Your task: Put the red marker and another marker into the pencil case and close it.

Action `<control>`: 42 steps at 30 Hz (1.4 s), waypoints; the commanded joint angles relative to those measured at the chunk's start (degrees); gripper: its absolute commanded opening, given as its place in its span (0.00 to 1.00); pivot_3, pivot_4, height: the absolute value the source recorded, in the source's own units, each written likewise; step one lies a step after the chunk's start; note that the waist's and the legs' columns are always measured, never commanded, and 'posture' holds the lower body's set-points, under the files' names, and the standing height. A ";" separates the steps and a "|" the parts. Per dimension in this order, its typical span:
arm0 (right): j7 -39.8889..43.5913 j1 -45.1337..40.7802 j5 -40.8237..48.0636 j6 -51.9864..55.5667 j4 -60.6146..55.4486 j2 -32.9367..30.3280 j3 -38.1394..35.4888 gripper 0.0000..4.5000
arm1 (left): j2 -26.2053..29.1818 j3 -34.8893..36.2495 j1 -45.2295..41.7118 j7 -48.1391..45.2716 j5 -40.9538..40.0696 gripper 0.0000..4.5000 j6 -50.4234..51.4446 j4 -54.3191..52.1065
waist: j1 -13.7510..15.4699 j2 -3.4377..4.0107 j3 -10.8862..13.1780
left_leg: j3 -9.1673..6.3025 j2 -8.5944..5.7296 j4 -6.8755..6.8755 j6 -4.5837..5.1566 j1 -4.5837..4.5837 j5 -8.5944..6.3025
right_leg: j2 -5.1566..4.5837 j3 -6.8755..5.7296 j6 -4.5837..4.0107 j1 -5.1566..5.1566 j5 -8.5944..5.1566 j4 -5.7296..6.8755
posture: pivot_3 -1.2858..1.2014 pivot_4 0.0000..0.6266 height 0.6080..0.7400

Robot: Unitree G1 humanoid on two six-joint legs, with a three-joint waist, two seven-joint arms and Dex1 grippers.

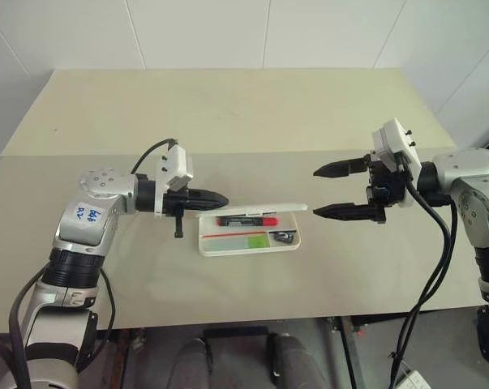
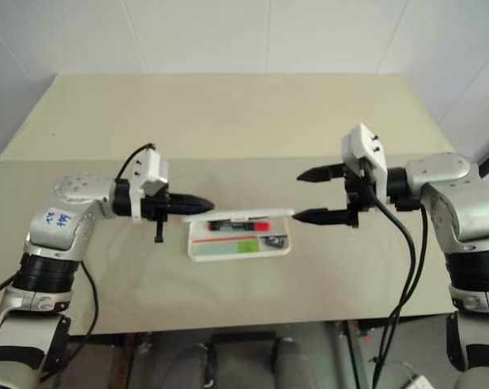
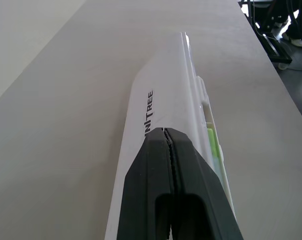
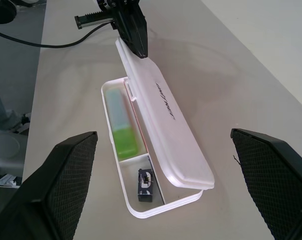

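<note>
The white pencil case (image 1: 249, 243) lies mid-table with its lid (image 4: 161, 105) tilted halfway down over the tray. In the tray the red marker (image 1: 246, 220) lies along the back, partly under the lid. The other marker (image 4: 122, 125), dark, lies beside it, and a flat pale blue and green item lies along the front. My left gripper (image 1: 220, 199) is shut, its tips resting on the lid's left end by the dark lettering (image 3: 148, 112). Right of the case, my right gripper (image 1: 317, 192) hangs open above the table, holding nothing.
A small black item (image 4: 144, 185) sits in the tray's right-hand compartment. The beige table (image 1: 228, 113) stretches far behind the case, and its front edge (image 1: 252, 322) runs close below it. A black cable (image 1: 431, 267) hangs from my right wrist.
</note>
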 commanded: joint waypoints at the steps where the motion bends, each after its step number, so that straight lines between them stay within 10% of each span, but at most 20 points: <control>1: 0.41 -0.64 0.23 -1.17 -0.63 0.15 -0.62 1.00 | 0.28 -1.57 1.68 0.35 -0.76 0.01 0.54 -5.26 | 0.02 0.00 0.00 | 0.00 0.00 0.00 0.00 0.00 0.00 | 0.00 0.00 0.00 0.00 0.00 0.00 | 0.52 0.24 1.00; 21: 0.06 -0.35 -0.39 -1.43 -1.73 0.71 0.05 1.00 | 1.76 -15.22 13.15 16.50 16.99 0.01 1.09 -12.22 | 0.32 0.35 -0.26 | -0.01 -0.07 0.04 0.08 0.36 -0.03 | -0.07 0.06 -0.01 0.39 0.00 -0.06 | 0.52 0.24 1.00; 32: 2.25 -0.16 -0.46 -2.48 -1.95 0.52 0.39 1.00 | 1.27 2.21 12.00 14.95 -3.18 0.01 15.09 -24.23 | -0.52 0.31 -0.24 | 0.02 -0.11 -0.08 0.24 0.94 0.07 | -0.16 0.08 -0.62 0.97 -0.05 -0.20 | 0.52 0.24 1.00; 42: 4.46 -0.74 -3.41 -5.87 3.36 0.13 1.89 1.00 | 9.74 20.44 22.46 17.63 -16.09 0.63 27.39 -36.40 | -0.27 0.30 -0.23 | -0.01 -0.10 -0.24 0.12 0.90 -0.13 | -0.16 0.03 -0.15 0.88 -0.03 -0.28 | 0.52 0.24 1.00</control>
